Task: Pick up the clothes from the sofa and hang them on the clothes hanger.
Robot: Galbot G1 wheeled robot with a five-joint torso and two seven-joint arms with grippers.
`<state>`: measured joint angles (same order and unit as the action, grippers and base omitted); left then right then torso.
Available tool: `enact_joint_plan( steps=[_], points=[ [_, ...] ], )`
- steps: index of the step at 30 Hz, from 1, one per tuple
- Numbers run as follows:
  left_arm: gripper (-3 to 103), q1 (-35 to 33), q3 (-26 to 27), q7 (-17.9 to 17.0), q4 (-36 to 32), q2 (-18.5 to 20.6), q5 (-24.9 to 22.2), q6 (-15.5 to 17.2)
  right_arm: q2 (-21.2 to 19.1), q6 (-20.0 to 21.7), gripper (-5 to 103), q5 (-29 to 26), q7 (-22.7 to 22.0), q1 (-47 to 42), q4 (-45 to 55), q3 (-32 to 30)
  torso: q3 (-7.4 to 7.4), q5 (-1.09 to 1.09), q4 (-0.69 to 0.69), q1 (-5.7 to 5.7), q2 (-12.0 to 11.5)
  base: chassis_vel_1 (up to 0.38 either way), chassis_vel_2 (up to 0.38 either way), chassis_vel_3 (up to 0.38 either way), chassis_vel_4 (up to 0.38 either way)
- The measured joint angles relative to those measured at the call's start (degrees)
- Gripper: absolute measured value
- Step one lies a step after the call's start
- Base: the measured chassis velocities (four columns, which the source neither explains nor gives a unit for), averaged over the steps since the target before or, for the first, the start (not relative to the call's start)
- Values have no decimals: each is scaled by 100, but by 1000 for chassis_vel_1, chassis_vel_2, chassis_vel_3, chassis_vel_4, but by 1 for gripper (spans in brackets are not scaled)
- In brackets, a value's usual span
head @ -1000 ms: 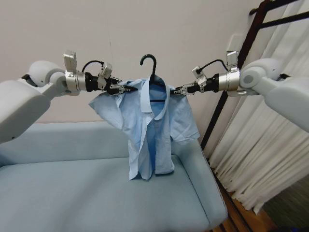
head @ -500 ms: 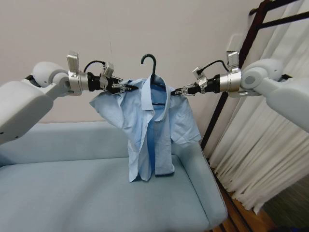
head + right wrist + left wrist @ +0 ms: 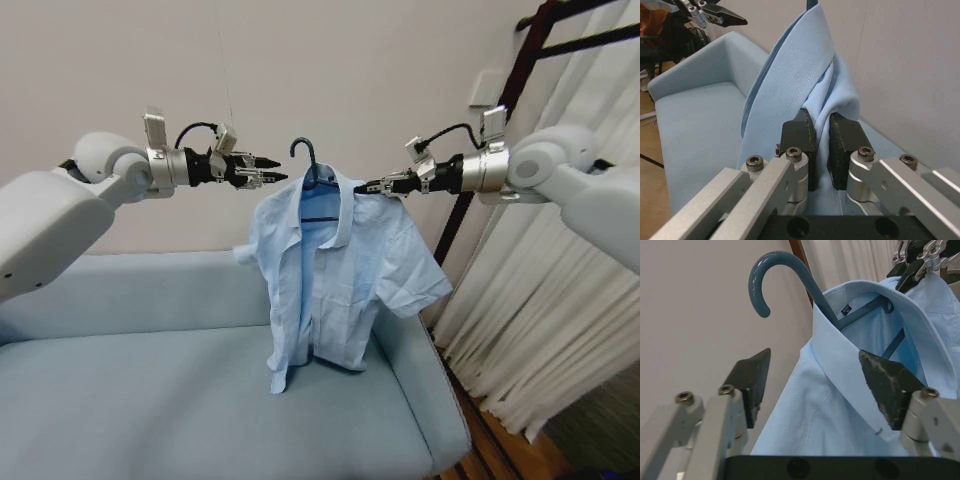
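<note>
My right claw [image 3: 366,188] was clamped shut on one shoulder of the light-blue shirt [image 3: 335,290], pads pinching a fold of fabric. My left claw [image 3: 272,170] stood wide open just beside the other shoulder, near the collar, gripping nothing. The shirt sat on a dark hanger [image 3: 305,158], hook up and free in the air in front of the wall [image 3: 330,60]. It was held up above the blue sofa [image 3: 150,400], hem dangling over the seat. A dark rack pole [image 3: 470,195] stood behind my right arm.
</note>
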<state>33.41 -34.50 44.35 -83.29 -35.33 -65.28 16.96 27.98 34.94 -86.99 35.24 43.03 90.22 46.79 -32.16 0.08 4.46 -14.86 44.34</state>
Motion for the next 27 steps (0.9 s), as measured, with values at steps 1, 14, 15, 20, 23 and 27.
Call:
enact_joint_plan(
  steps=[1,14,15,20,23,27],
  points=[
    [66,2,0,-3,-10,4,-2,6,-7,-2,8,0,-23,-34,12,-32,0,0,-1,0,0,0,0,0,0],
    [100,-243,236,-1294,-444,18,-396,184,-280,-103,8,-789,-2215,-718,900,-942,0,2,0,0,0,0,0,0,0],
    [100,-320,293,-1601,-533,6,-544,220,-308,-131,8,-924,-2572,-738,1026,-999,0,1,1,0,0,0,0,0,0],
    [100,-756,671,-2475,-856,-8,-864,337,-399,-199,8,-1694,-4117,-661,1517,-1185,0,2,0,0,0,0,0,0,0],
    [100,-977,822,-2887,-1039,53,-941,339,-479,-172,8,-1998,-4721,-499,1759,-1258,0,-1,1,0,0,0,0,0,0],
    [100,-1286,1082,-3491,-1415,142,-1073,350,-566,-129,8,-2218,-5671,-316,2182,-1364,1,-1,0,0,0,0,0,0,0]
  ],
)
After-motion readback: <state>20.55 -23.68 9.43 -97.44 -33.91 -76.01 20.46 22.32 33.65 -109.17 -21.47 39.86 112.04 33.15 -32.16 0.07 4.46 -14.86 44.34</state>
